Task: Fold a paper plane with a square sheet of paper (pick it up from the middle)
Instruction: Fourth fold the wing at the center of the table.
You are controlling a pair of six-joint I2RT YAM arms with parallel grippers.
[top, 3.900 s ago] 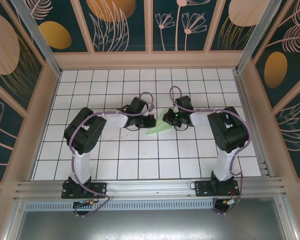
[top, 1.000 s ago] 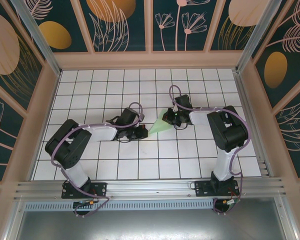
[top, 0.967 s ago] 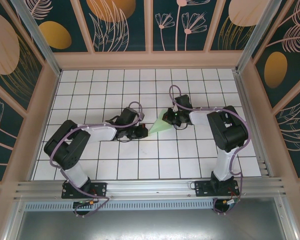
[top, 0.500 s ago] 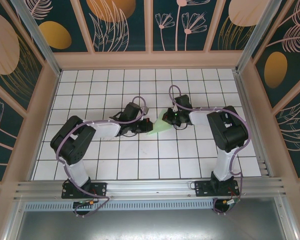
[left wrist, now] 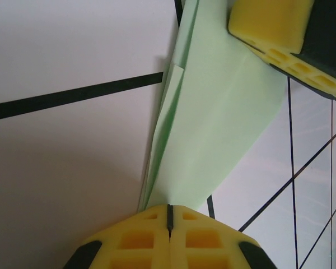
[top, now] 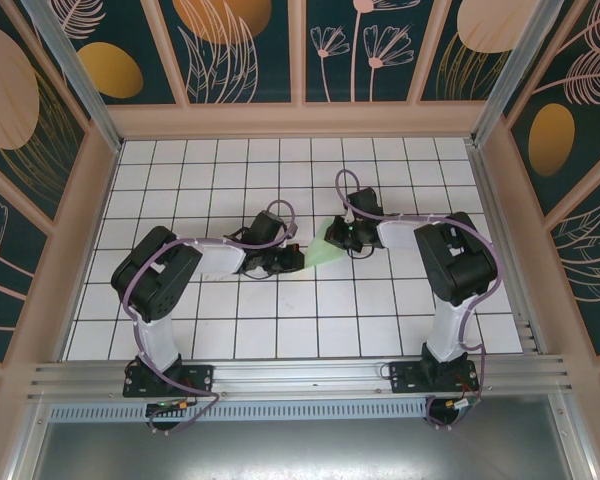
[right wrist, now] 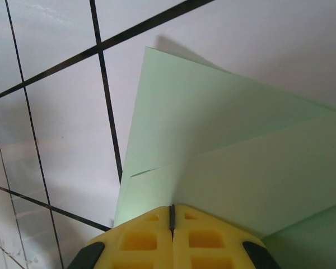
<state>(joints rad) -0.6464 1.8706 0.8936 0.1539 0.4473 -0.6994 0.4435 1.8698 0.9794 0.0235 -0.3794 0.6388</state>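
Top external view: the paper plane point(top: 321, 254), a pale mint-green pointed fold, sits between the two pincers, its narrow tip at the left pincer point(top: 297, 261) and its broad end at the right pincer point(top: 337, 238).

From the left wrist, the paper point(left wrist: 213, 123) runs straight ahead of the left pincer point(left wrist: 169, 216). Its yellow pads are pressed together with no gap, and the tip is nipped in the seam. Layered folded edges show along the paper's left side. At the far end a yellow pad of the right pincer point(left wrist: 271, 25) sits on the sheet.

From the right wrist, the right pincer point(right wrist: 171, 216) is likewise fully closed, clamping the paper point(right wrist: 224, 151), which fans out ahead and to the right with one crease across it.

Beneath lies the white grid-tiled table point(top: 230, 330), both arms reaching inward across it.
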